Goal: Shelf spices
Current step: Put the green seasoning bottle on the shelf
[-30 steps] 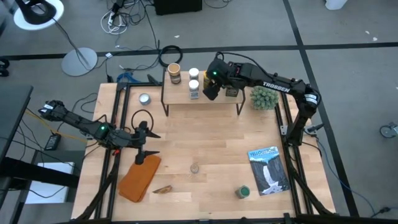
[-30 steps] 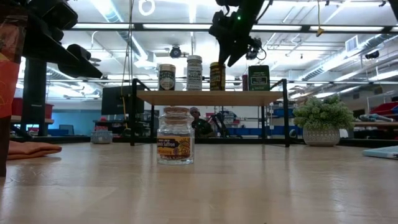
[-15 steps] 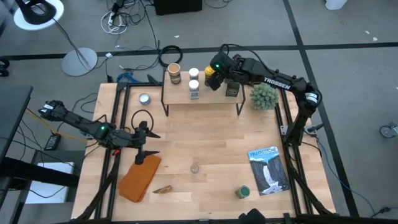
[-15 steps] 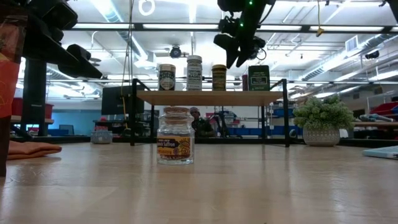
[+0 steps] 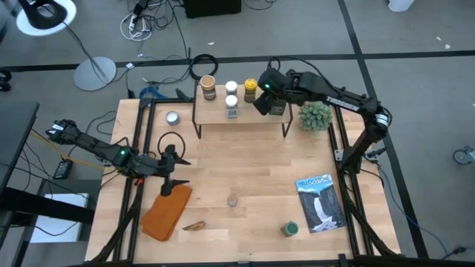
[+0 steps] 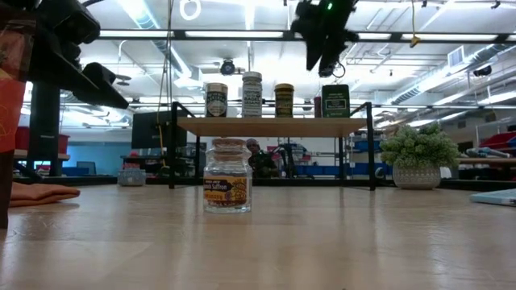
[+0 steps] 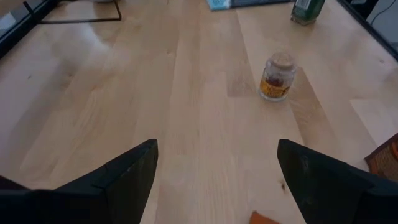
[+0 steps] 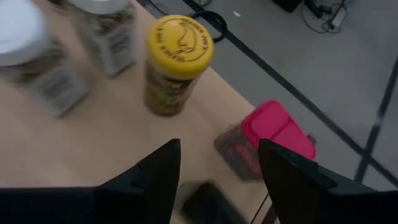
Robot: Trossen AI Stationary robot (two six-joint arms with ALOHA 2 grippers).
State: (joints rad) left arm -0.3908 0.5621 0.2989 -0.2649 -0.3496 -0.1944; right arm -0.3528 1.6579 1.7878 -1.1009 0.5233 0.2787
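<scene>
Nearest the front edge of the light wooden table stands a small green-topped jar, just beside a blue picture book. A little further in, toward the middle, sits a small clear glass jar with a tan cork top and a yellow label, standing upright and well apart from everything else. At the table's left side lies an orange cloth, and just behind it the left gripper waits low over the wood, its fingers spread wide and holding nothing.

At the far edge stands the low shelf with a pale wooden top and thin black legs. On it, upright in a row, are a tan-topped jar, two white-topped jars, a yellow-lidded amber jar, a red-lidded tin and a dark green box-shaped tin. The right gripper hangs above the shelf's right part, over the yellow-lidded jar and the tins, its fingers parted with nothing between them.

The step in hand looks like the gap between a placing and the next fetch. The next move probably calls for the right arm to take the red-lidded tin off the shelf without knocking the row, then carry it forward over the table
</scene>
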